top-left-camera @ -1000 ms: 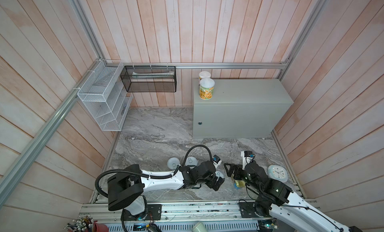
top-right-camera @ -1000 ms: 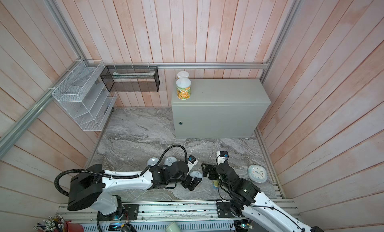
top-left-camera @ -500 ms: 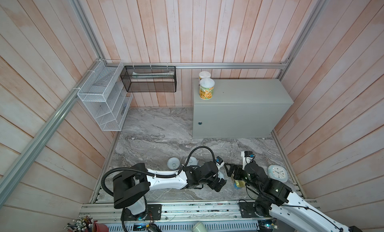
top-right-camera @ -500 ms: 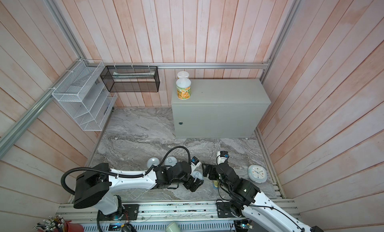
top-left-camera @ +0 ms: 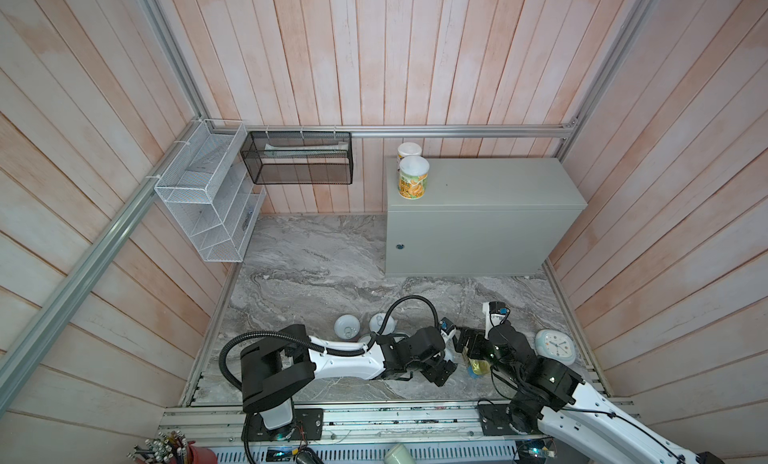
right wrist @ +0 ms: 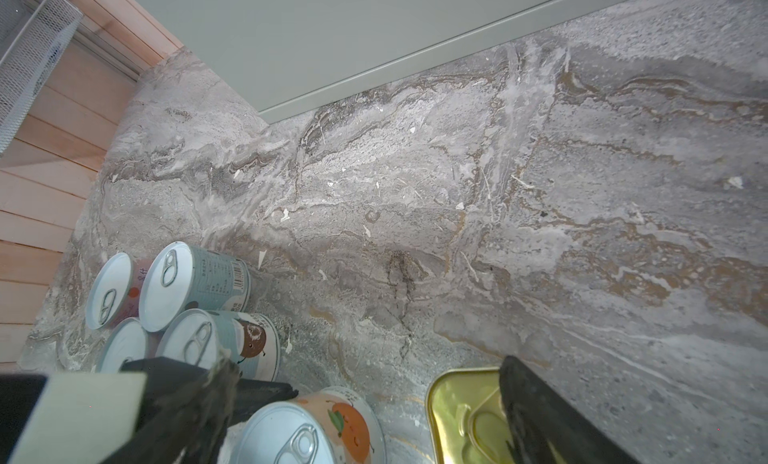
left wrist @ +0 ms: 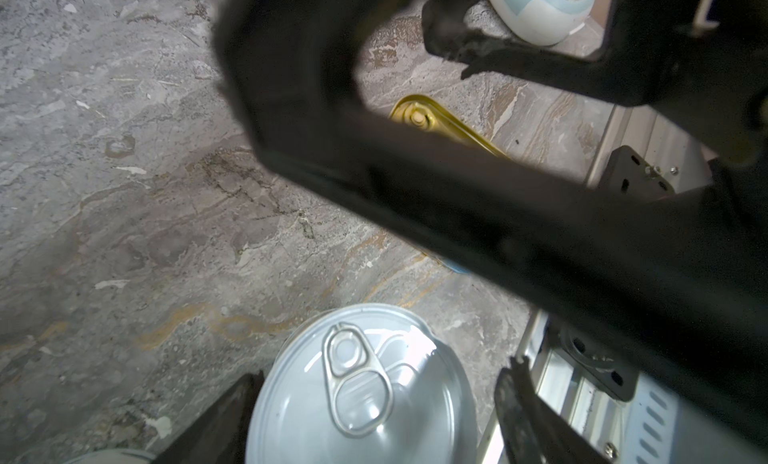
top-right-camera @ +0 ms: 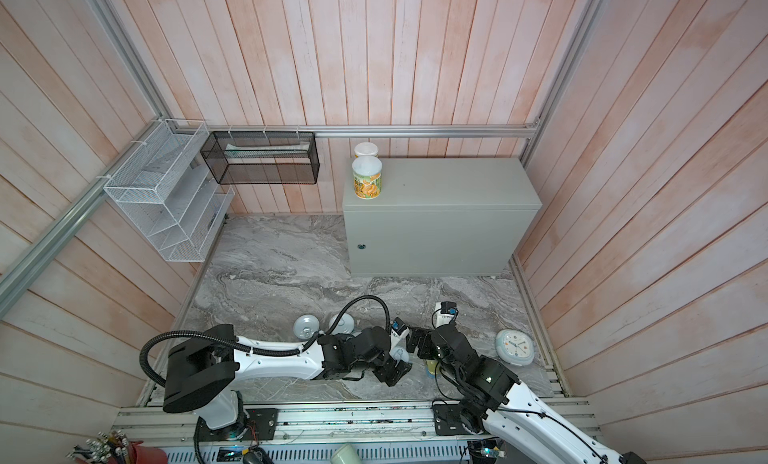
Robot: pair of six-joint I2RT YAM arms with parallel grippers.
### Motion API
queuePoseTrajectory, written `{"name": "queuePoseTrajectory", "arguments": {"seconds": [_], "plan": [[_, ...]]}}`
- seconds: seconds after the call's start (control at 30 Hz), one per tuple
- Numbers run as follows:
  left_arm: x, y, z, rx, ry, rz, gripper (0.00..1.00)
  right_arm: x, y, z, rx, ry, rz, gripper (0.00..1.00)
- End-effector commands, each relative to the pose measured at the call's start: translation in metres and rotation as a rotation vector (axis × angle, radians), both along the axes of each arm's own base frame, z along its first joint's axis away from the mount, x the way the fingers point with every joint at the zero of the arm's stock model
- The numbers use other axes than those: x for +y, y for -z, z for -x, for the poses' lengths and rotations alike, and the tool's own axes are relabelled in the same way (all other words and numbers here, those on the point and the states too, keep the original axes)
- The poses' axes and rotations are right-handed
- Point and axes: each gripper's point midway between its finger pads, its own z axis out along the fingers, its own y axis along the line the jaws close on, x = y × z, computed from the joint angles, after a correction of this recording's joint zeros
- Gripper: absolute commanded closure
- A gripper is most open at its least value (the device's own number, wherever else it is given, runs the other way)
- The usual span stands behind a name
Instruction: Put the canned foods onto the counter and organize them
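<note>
Counter (top-left-camera: 498,179): one grey box is set at the back right of the floor (top-left-camera: 316,258), and one small round lock is seen on its front.
Tall cans (top-left-camera: 413,179): two are counted, both with white lids. They are stood upright on the counter's back left corner, with the second tall can (top-left-camera: 409,149) just behind the first.
Short cans (right wrist: 195,283): five are counted in the right wrist view, all upright on the floor with pull-tabs up. Four are bunched close together near the wooden wall. A fifth short can (right wrist: 307,433), with an orange on its label, is set apart from the bunch, just beside the gold tin. In both top views only two are seen clearly, and the rest are hidden by the left arm.
Gold tin (right wrist: 461,416): one is counted, laid flat on the floor near the front, between the short cans and the clock.
Clock (top-left-camera: 555,346): one is laid on the floor at the front right, well apart from the counter.
Left gripper (left wrist: 374,403): the fingers are held apart, one on each side of a short can. A small gap is seen by one finger, so the can is not clamped.
Right gripper (right wrist: 361,412): the fingers are spread wide above the floor and nothing is held. The fifth short can and part of the gold tin are seen between them.
Racks: one white rack (top-left-camera: 208,200) is hung on the left wall, and one black basket (top-left-camera: 299,158) on the back wall.
</note>
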Motion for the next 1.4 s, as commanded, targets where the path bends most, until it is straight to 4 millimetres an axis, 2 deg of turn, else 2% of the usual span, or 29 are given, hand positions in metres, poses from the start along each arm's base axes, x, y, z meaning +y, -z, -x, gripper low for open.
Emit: {"name": "queuePoseTrajectory", "arguments": {"seconds": [0.0,0.17,0.33,0.4,0.47,0.7,1.0,1.2,1.37], "plan": [[0.013,0.022,-0.002,-0.018,-0.015,-0.107,0.11,-0.006,0.004,0.000,0.017,0.024,0.018,0.02],[0.021,0.030,-0.010,-0.055,-0.055,-0.167,0.11,-0.006,0.004,0.000,0.018,0.026,0.019,0.02],[0.025,0.035,-0.017,-0.082,-0.092,-0.203,0.15,-0.007,0.003,-0.001,0.016,0.028,0.017,0.02],[0.023,0.034,-0.018,-0.088,-0.086,-0.200,0.20,-0.007,0.003,-0.001,0.016,0.032,0.016,0.02],[0.020,0.030,-0.019,-0.097,-0.084,-0.189,0.30,-0.007,0.004,-0.001,0.016,0.032,0.018,0.02],[0.017,-0.001,-0.029,-0.127,-0.091,-0.121,0.44,-0.005,0.003,-0.003,0.005,0.017,0.016,0.02],[0.019,-0.042,-0.042,-0.045,-0.060,0.016,0.50,0.004,0.002,-0.006,-0.029,-0.019,-0.006,0.02],[0.029,-0.072,-0.056,-0.016,-0.061,0.032,0.52,0.024,-0.008,-0.010,-0.092,-0.109,-0.046,0.02],[0.050,-0.092,-0.070,0.024,-0.096,0.054,0.52,0.033,-0.019,-0.016,-0.152,-0.150,-0.052,0.02]]}}
